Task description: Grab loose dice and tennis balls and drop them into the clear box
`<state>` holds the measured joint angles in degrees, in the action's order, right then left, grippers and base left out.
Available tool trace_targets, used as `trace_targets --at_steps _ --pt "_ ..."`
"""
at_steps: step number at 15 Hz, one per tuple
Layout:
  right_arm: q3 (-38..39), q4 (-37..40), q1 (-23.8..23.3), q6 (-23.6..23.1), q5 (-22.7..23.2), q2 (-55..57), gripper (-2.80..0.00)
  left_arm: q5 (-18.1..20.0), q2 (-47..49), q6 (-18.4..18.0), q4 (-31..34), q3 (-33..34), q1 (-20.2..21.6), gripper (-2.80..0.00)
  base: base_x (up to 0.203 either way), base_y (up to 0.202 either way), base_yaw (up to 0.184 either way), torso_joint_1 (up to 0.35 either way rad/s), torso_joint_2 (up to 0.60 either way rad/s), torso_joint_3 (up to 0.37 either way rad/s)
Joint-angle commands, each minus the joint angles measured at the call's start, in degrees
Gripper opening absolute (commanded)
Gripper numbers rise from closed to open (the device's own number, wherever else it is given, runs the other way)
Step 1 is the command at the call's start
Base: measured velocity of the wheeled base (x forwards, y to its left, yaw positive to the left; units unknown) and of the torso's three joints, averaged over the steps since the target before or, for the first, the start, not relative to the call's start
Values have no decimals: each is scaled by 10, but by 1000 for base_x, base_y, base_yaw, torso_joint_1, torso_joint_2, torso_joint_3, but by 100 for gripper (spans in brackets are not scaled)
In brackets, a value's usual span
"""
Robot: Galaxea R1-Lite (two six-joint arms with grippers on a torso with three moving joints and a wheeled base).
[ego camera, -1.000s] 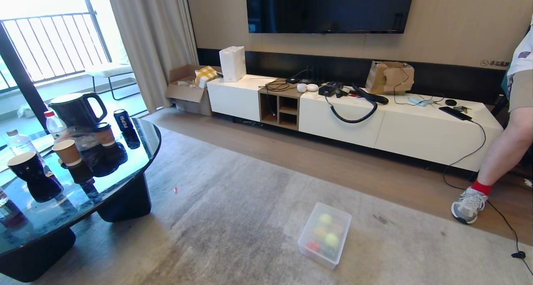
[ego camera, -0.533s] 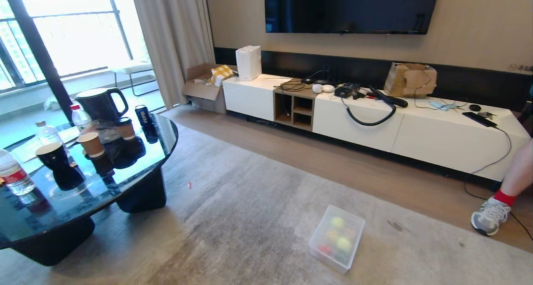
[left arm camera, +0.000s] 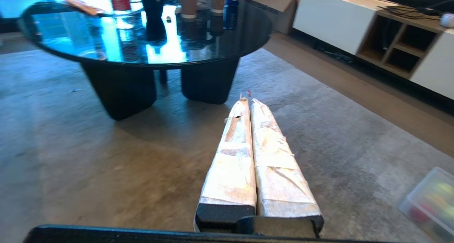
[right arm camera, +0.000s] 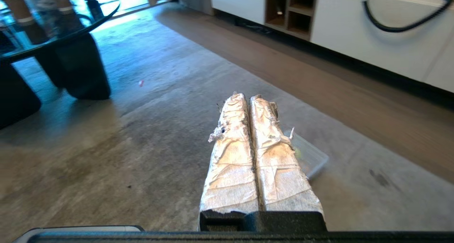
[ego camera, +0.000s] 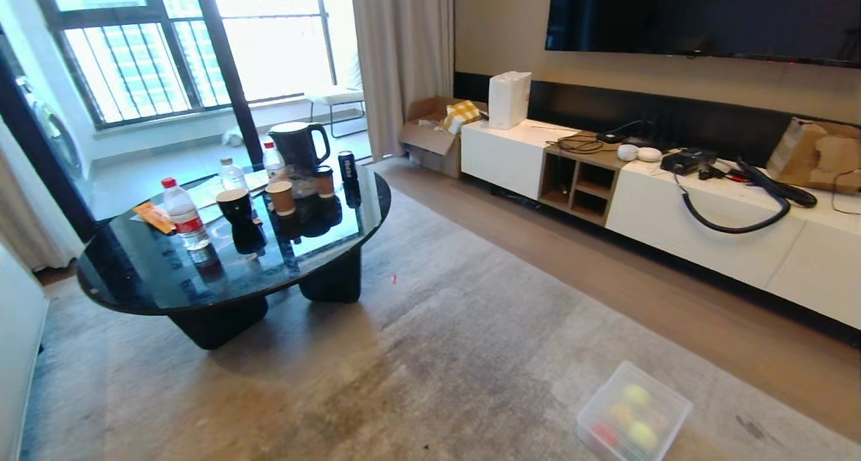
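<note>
1. On my far left stood one round black glass table (ego camera: 229, 272) carrying three water bottles, three cups and one dark kettle (ego camera: 299, 145).
2. My two grippers, left gripper (left arm camera: 248, 101) and right gripper (right arm camera: 244, 97), had jaws pressed together, empty.
3. At the lower right, one clear box (ego camera: 633, 414) sat on the grey rug (ego camera: 417, 367), holding blurred coloured shapes I could not count.

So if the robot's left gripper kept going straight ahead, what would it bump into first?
Probably the grey rug: the shut left gripper tilts down toward it, short of the black coffee table. Depth is hard to judge.
</note>
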<state>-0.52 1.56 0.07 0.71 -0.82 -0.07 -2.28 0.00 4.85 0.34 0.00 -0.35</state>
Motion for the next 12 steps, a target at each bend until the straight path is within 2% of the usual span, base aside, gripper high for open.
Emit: trace_targets --at_steps 1,12 --pt "0 0 0 0 0 1 -280 0 0 0 0 0 0 -280 -2 -6 164 2 6 2" --pt "0 0 0 1 -1 1 -280 0 0 -1 0 0 0 -280 1 -8 166 3 2 2"
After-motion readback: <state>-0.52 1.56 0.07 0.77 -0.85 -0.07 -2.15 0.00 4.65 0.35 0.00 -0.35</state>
